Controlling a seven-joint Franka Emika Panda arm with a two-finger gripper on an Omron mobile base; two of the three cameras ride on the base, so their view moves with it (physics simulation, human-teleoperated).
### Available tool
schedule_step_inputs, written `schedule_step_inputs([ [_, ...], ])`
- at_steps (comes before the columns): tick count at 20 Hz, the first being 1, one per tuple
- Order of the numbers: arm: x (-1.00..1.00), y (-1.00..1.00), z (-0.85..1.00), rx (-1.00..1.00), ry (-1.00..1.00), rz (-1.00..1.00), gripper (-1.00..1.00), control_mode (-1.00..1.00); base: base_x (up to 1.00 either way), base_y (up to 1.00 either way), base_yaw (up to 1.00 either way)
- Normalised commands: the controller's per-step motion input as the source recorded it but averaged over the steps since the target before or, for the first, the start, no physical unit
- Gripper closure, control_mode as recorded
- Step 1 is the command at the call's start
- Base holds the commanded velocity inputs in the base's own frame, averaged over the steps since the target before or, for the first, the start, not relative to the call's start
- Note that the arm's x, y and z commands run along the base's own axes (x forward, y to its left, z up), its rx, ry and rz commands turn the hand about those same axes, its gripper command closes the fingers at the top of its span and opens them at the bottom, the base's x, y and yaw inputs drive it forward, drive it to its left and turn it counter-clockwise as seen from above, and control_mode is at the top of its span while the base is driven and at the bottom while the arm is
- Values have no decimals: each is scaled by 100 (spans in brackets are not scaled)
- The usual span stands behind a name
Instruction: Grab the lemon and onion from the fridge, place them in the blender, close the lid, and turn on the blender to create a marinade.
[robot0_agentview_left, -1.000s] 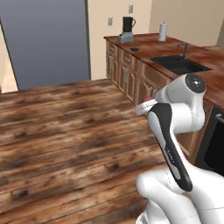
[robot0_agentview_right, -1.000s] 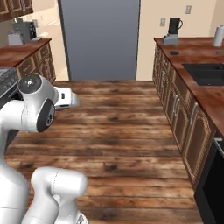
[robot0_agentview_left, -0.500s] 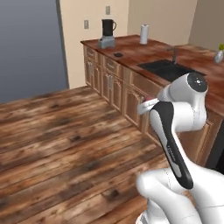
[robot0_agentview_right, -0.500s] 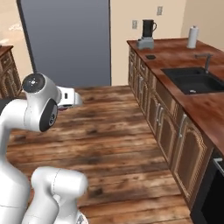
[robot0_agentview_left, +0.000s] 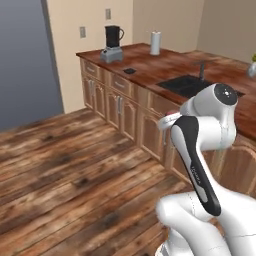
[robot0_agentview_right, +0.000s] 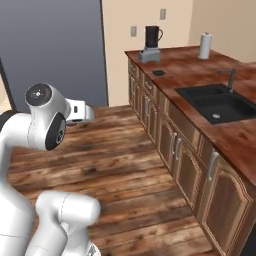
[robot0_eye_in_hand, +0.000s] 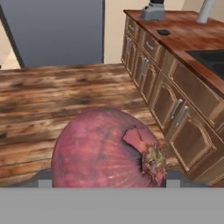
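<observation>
Apart from the brand name on the robot's arm, no text, label, brand, number or sign can be read anywhere in these views. The blender (robot0_agentview_left: 113, 44) at the far end of the surface (robot0_agentview_left: 165, 67) has a plain base, the grey fridge (robot0_agentview_right: 55, 47) door is bare, and the wall plates above the surface are blank. The robot's white body carries small lettering on the arm's black stripe.
</observation>
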Motion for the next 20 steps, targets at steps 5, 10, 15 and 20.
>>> schedule_step_inputs([
  [5,0,0,0,0,0,0,100,100,100,21,-32],
  [10,0,0,0,0,0,0,100,100,100,26,-34],
  [15,0,0,0,0,0,0,100,100,100,32,-34],
  [20,0,0,0,0,0,0,100,100,100,36,-32],
])
